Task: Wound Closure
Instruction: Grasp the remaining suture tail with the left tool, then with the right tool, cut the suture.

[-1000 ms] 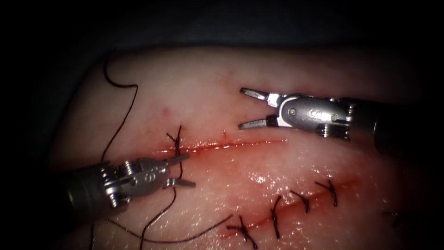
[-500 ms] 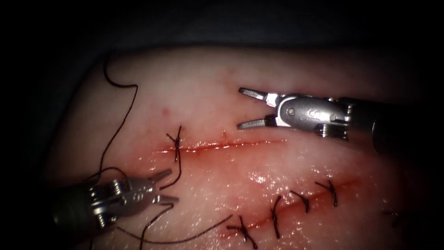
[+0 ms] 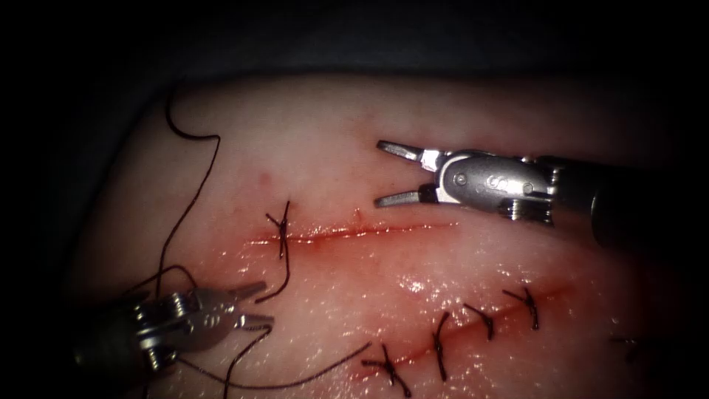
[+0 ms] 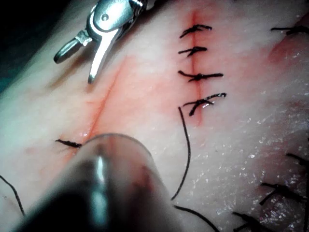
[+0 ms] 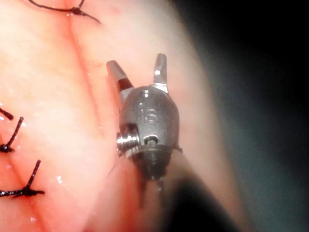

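Left tool [image 3: 258, 304] has drawn back below-left of the cut [image 3: 347, 233], jaws parted, seemingly empty | right tool [image 3: 380, 174] above cut, wide open, empty | tissue [image 3: 332, 148] wet, surroundings dark

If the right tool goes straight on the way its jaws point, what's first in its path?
Probably bare tissue. The right tool, jaws open and empty, points to the picture's left, above the cut; the knotted stitch lies below that line. Its height above the surface is unclear.
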`<action>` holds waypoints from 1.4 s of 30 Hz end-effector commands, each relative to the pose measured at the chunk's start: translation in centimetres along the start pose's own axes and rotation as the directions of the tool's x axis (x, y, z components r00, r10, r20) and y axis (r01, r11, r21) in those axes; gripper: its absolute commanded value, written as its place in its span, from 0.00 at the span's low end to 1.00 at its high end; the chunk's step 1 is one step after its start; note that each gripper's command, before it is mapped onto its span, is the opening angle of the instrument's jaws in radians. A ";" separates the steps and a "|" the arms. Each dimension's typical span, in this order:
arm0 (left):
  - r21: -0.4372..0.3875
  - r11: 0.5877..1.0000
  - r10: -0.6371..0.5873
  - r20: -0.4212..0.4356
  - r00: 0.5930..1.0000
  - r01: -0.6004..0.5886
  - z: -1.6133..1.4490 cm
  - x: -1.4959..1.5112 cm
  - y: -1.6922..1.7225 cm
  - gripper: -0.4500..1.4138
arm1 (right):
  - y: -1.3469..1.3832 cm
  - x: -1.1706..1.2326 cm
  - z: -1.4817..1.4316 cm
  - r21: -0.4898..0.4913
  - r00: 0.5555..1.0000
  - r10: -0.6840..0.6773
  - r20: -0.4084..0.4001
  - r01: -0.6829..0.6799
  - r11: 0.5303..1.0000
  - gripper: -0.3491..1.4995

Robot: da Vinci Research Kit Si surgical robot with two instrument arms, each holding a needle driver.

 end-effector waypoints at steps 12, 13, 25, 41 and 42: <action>0.024 1.000 -0.007 -0.029 1.000 0.007 -0.06 0.13 -0.02 0.29 | 0.04 0.01 0.13 -0.001 1.000 -0.002 -0.003 0.002 1.000 0.95; 0.028 1.000 -0.006 -0.035 0.999 0.007 -0.07 0.14 -0.03 0.26 | 0.04 0.01 0.14 0.001 1.000 -0.002 -0.001 0.002 1.000 0.95; 0.013 0.995 0.102 -0.063 0.993 -0.101 -0.04 0.07 -0.17 0.00 | -0.04 0.01 0.15 0.004 1.000 -0.004 -0.003 0.004 1.000 0.94; 0.111 0.991 0.094 -0.185 0.978 -0.074 -0.36 0.28 -0.56 0.00 | -0.59 0.34 0.32 0.040 0.999 -0.026 -0.033 0.028 0.999 0.98; 0.117 0.991 0.091 -0.185 0.978 -0.070 -0.37 0.28 -0.57 0.00 | -0.62 0.36 0.34 0.027 0.999 -0.026 -0.042 0.027 0.999 0.98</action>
